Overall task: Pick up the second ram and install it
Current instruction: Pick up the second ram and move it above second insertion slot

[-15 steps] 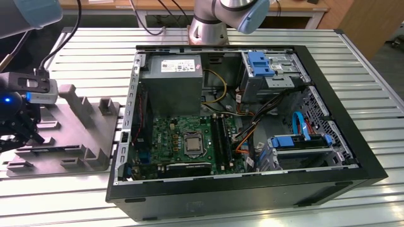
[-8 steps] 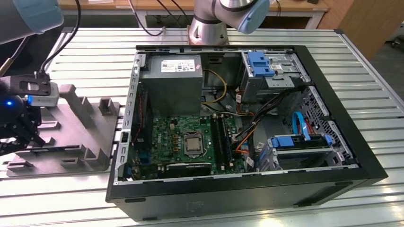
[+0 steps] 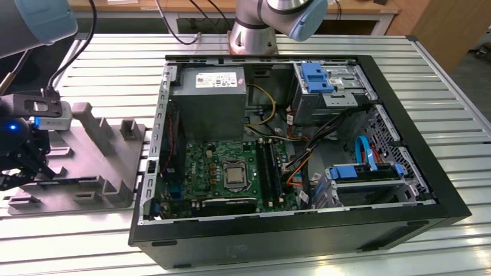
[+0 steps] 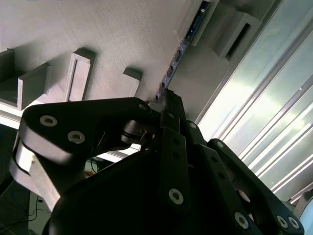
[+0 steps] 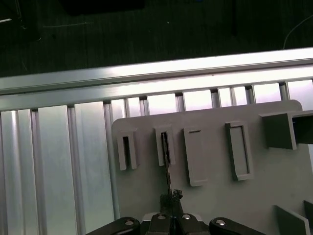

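The black, multi-link metal gripper [image 3: 27, 169] hangs low over a pale grey, matte plastic holder plate [image 3: 100, 167] that lies flat on the ribbed aluminium desk [image 3: 429, 63], close to the desk edge at the exterior view's left. In both wrist views its fingers look clenched on the near end of the second ram [image 5: 166, 156], a thin, long, dark green-black memory board. The gripper [image 5: 171, 198] meets that board edge-on, and no gap shows beside it.

The second ram [image 4: 182, 46] stands on its long edge rather than lying flat. Its far end is tucked into one of the holder plate's [image 5: 210, 205] raised, slotted blocks. I take it the blocks are there to keep the board upright, so that the narrow faces are offered to the fingers and the contact edge stays clear. The gripper [image 4: 166, 100] lines up along the board's length, which suits a thin, stiff part that would bend or slip if it were pinched across its width.

The board has not left the holder. An open black steel computer case [image 3: 307, 241] sits mid-desk, right beside the holder. Inside it a green motherboard [image 3: 207, 167] lies level, and its long black plastic slots [image 3: 268, 164] face up, open to a straight push from above.
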`<action>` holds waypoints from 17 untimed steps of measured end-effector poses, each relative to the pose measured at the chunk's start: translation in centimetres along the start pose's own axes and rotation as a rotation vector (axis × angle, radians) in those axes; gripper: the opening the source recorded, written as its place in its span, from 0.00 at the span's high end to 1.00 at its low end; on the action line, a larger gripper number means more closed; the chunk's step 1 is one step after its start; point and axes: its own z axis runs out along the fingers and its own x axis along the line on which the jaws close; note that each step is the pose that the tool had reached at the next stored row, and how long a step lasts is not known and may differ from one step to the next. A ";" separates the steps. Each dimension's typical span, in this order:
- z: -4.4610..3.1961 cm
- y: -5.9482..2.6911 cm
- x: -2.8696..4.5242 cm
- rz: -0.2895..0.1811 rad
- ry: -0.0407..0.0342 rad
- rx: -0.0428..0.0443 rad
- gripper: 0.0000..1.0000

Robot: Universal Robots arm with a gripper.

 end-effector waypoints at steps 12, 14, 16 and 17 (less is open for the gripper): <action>0.42 0.13 -0.10 -0.057 -0.0004 -0.0024 0.90; 0.43 0.13 -0.10 -0.058 -0.0004 -0.0023 0.90; 0.43 0.13 -0.10 -0.058 -0.0004 -0.0023 0.89; 0.43 0.13 -0.10 -0.058 -0.0003 -0.0023 0.84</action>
